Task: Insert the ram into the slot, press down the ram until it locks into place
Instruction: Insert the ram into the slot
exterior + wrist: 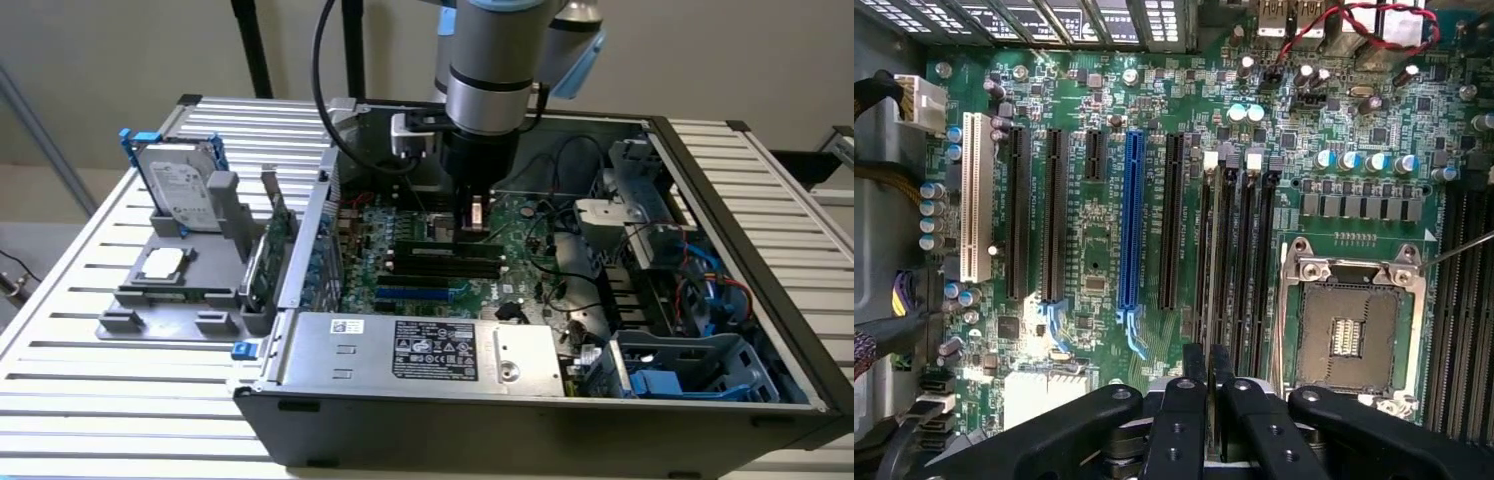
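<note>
We see an open computer case (pixel 534 430) on a slatted table (pixel 120 400), its power supply (pixel 427 350) at the near wall. At the exterior view's left, a grey holder (pixel 174 300) carries an upright hard drive (pixel 184 190) and a processor chip (pixel 163 263). The motherboard (pixel 1094 240) bears a blue slot (pixel 1131 225), a white slot (pixel 977 195) and a processor socket (pixel 1351 335).

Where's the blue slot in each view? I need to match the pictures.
Exterior view: the blue slot lies between the black memory sockets and the silver labelled box.
Wrist view: the blue slot stands among black expansion slots.
Shared landmark: the black memory sockets, parallel to it.
</note>
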{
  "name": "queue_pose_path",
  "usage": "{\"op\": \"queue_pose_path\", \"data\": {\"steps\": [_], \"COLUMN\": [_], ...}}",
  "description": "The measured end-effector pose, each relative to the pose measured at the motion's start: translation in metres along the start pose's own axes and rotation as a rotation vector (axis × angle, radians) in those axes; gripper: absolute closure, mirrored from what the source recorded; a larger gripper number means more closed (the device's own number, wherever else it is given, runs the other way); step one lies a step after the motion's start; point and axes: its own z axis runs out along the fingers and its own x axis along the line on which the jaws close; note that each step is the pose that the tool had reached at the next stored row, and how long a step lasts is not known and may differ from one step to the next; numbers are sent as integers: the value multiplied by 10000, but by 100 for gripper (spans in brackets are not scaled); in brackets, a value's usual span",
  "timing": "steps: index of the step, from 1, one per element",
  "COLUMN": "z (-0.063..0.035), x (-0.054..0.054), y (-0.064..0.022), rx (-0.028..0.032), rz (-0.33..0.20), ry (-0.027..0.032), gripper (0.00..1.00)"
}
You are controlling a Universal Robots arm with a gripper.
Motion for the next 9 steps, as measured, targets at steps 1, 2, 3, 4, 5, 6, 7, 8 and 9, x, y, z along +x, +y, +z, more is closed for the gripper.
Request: {"op": "queue_pose_path", "data": {"steps": [1,2,3,4,5,6,7,8,9], "z": [12,23,31,36,41,46,53,58,63], "x": [-3,-7,-9,-11,-11,-12,-13,-14,-16], "y": [0,-1,-1,-1,-1,-1,-1,-1,-1], "rx": [-1,-1,-1,-2,-1,-2,-2,-2,-2], "rz": [0,0,0,-1,-1,0,1,1,1], "ry": [24,40,52,55,57,58,58,59,59], "gripper": [87,87,87,87,87,87,87,87,87]}}
